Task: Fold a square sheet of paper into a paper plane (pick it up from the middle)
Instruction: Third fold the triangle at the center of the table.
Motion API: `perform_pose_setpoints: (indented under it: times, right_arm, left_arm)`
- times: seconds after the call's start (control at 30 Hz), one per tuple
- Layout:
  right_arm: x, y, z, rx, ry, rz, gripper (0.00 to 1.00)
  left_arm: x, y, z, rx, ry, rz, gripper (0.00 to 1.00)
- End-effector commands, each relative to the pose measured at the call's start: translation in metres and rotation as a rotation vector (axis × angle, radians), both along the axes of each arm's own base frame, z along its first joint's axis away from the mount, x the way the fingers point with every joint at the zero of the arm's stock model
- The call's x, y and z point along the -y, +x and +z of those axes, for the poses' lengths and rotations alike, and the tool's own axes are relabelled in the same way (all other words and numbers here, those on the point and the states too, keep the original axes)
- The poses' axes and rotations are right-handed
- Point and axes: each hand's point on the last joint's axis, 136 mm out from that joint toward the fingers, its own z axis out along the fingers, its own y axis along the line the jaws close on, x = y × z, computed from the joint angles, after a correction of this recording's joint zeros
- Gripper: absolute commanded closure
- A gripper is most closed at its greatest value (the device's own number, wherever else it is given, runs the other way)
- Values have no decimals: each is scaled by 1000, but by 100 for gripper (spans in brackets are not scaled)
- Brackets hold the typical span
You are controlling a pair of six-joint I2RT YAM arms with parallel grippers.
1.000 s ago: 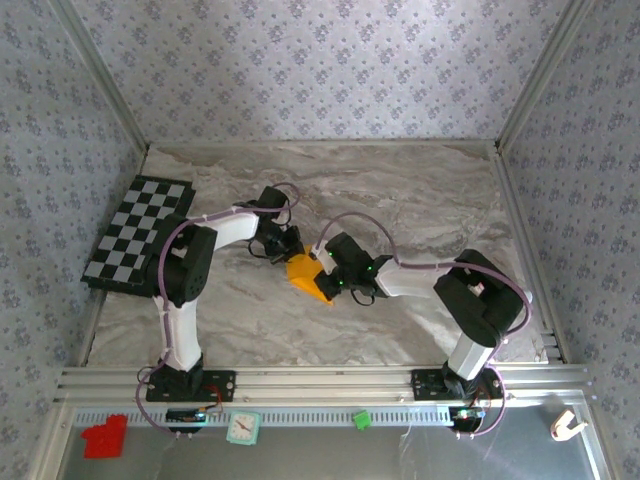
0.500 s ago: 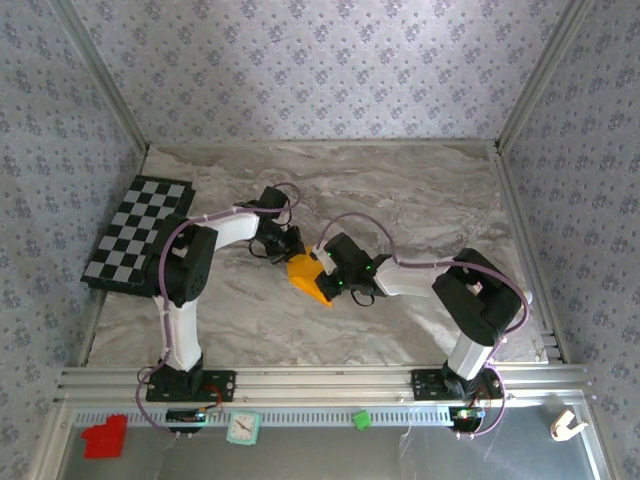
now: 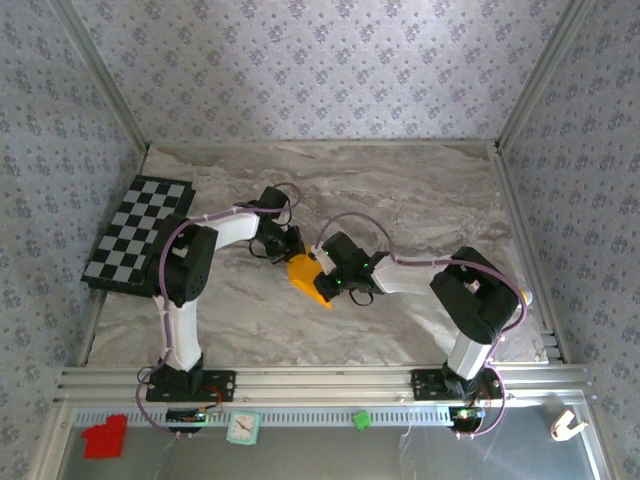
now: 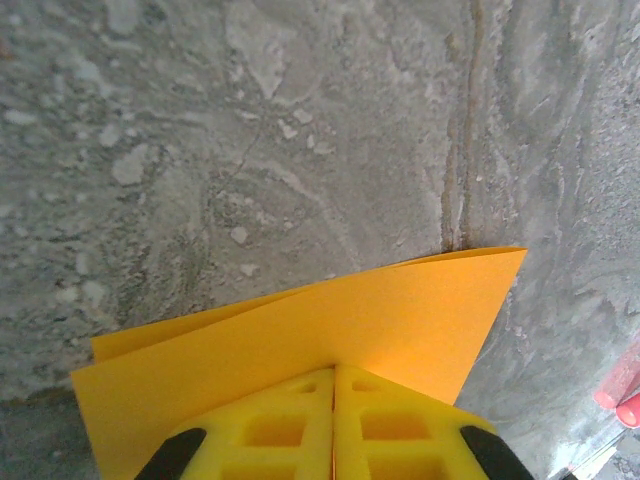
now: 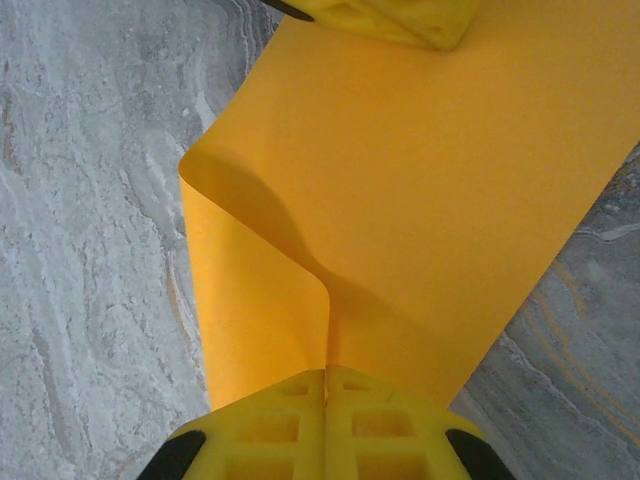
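Observation:
The square sheet of paper (image 3: pixel 308 279) is orange and bent over on itself, held above the middle of the marble table between both arms. My left gripper (image 3: pixel 291 252) is shut on its far edge; in the left wrist view the yellow fingers (image 4: pixel 335 415) pinch the paper (image 4: pixel 300 330), which shows two layers. My right gripper (image 3: pixel 326 274) is shut on the opposite edge, and in the right wrist view the paper (image 5: pixel 420 190) curls into a loose fold just beyond the fingertips (image 5: pixel 326 385). The left gripper's yellow fingers (image 5: pixel 400 20) show at the top of the right wrist view.
A black-and-white checkered mat (image 3: pixel 138 233) lies at the table's left edge. On the near rail sit a red block (image 3: pixel 104 437), a small clock (image 3: pixel 242 428), a green block (image 3: pixel 361 419) and a white clip (image 3: pixel 566 424). Patterned walls enclose the table.
The right arm has shifted slightly left, closing toward the left gripper. The paper has bunched a little narrower. Both grips are unchanged.

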Motion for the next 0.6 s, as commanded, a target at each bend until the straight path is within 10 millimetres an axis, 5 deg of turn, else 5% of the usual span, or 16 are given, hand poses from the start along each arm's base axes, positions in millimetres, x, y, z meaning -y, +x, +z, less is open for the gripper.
perform_pose_setpoints:
  times: [0.0,0.57]
  right_arm:
    - [-2,1,-2,-15,-18,-14,96]
    - [-2,5,-5,-15,-39,-30,96]
  left_arm:
    - [-6,-16,-24,-68,63,-24,91]
    - [-4,-17,-24,-70,55,-29,91]
